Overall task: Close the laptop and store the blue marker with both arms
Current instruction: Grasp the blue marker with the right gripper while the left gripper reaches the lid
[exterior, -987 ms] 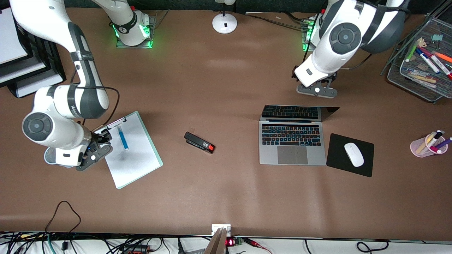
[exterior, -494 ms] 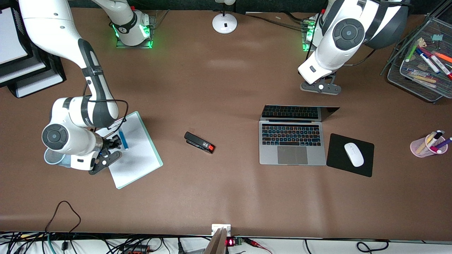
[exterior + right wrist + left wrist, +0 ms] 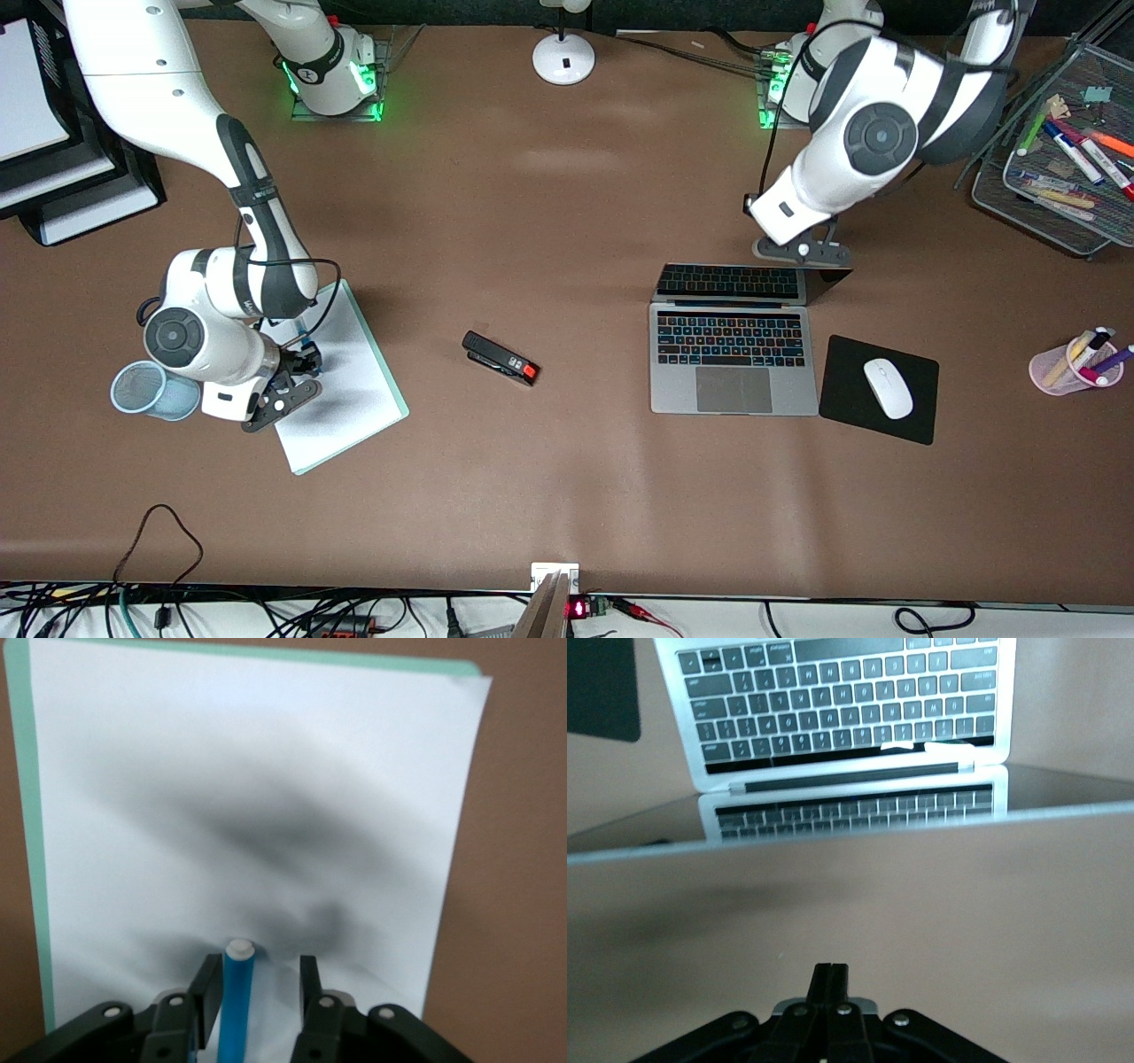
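Blue marker [image 3: 237, 1001] between right tool [image 3: 257, 988] fingers, on clipboard [image 3: 266, 771].

Both arms [image 3: 850, 133] white with grey joint rings; black cable loops alongside; black grippers — pale screw heads.

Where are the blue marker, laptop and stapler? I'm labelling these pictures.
blue marker [image 3: 236, 997], right wrist view, middle of its barrel.
laptop [image 3: 733, 390], front view, its trackpad.
stapler [image 3: 498, 357], front view, middle of its black body.

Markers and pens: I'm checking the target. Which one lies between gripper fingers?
The short blue marker on the white-paper clipboard, between the right gripper's fingers; others sit in containers.
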Tool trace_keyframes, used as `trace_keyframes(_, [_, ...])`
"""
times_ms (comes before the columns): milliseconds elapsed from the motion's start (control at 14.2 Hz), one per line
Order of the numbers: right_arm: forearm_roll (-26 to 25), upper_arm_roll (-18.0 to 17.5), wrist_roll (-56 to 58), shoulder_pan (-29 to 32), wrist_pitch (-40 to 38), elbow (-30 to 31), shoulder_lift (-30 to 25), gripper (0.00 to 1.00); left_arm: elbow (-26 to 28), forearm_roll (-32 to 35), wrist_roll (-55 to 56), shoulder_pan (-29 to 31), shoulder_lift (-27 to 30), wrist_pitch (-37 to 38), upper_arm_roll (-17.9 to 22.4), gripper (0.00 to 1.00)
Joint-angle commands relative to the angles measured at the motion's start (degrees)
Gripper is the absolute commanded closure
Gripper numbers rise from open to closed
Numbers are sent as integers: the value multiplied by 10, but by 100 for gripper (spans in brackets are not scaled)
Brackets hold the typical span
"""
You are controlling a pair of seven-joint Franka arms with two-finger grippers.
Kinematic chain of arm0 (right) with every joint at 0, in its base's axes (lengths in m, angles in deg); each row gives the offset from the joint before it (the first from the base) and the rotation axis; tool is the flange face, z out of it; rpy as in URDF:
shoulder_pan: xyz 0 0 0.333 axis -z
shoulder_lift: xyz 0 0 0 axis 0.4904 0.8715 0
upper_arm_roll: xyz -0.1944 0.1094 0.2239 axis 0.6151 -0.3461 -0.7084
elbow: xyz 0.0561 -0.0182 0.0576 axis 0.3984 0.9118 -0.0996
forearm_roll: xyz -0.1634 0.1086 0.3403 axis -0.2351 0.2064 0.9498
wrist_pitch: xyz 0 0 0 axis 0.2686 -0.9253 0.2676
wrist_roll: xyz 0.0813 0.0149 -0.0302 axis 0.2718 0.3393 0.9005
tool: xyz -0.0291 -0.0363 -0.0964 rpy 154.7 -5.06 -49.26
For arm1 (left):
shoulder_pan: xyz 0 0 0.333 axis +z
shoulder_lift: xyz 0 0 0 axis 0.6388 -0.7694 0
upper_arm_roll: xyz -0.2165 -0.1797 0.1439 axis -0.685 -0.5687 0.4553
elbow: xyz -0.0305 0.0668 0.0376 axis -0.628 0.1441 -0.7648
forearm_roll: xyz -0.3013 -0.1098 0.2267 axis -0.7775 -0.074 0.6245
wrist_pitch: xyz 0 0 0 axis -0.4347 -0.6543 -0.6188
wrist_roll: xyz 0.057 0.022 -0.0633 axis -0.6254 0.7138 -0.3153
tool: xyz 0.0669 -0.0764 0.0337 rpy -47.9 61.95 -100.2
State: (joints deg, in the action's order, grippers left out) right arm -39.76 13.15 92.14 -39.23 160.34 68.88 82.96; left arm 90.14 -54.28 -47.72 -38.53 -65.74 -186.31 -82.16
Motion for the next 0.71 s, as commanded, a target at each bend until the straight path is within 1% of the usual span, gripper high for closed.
trace_keyframes(0, [8,1,-11,-4,10,16,-8,59,0,-13,0,6,-23,-43,-6,100])
trace_keyframes(212, [9,1,-11,-7,10,18,-1,64,-2,-12,-1,7,-41,-91,-3,100])
trace_keyframes(494, [10,1,-12,-7,15,18,11,68,-6,-8,-2,7,-59,-136,-1,100])
trace_keyframes(564, [10,1,-11,-6,18,18,14,71,-10,-8,-2,7,-65,-141,1,100])
trace_keyframes(635, [10,1,-11,-6,21,18,16,71,-16,0,-3,7,-68,-150,3,100])
